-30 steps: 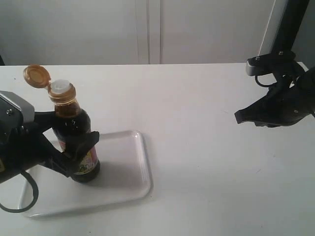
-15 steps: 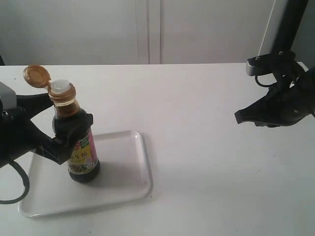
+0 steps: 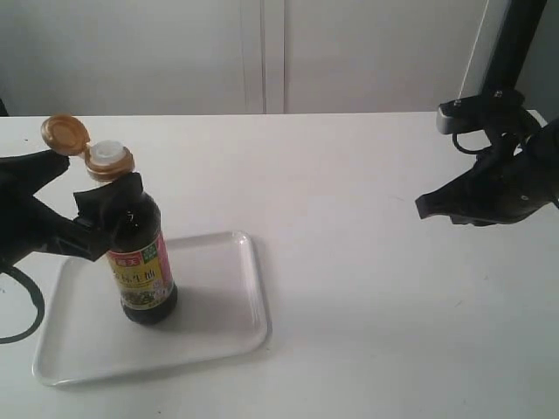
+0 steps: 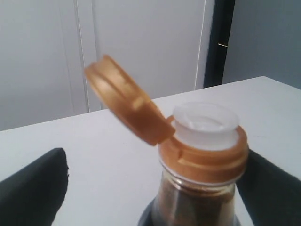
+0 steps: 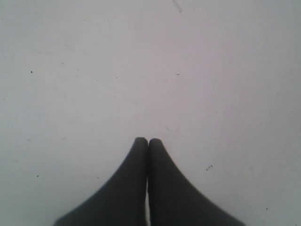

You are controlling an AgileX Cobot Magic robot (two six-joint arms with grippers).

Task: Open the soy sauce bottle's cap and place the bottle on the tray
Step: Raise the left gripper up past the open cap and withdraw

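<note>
The soy sauce bottle [image 3: 144,262] stands upright on the white tray [image 3: 223,301], its label facing front. Its golden cap [image 3: 65,135] is flipped back on its hinge, baring the white spout [image 3: 108,154]. My left gripper [image 3: 94,182] is open at neck height, one finger on each side of the neck and apart from it. In the left wrist view the collar and neck of the bottle [image 4: 200,193] and the open cap [image 4: 124,101] fill the space between the fingers of the left gripper [image 4: 155,160]. My right gripper [image 3: 424,209] hovers far right, shut and empty [image 5: 148,141].
The white table [image 3: 349,288] spreads between the tray and the right arm. A pale wall runs behind the table's far edge. A dark strip of the background rises at the back right.
My left gripper has let go of the bottle's body, opened, and risen to neck height while drawing back to the left. The bottle stays on the tray. The right arm has not moved.
</note>
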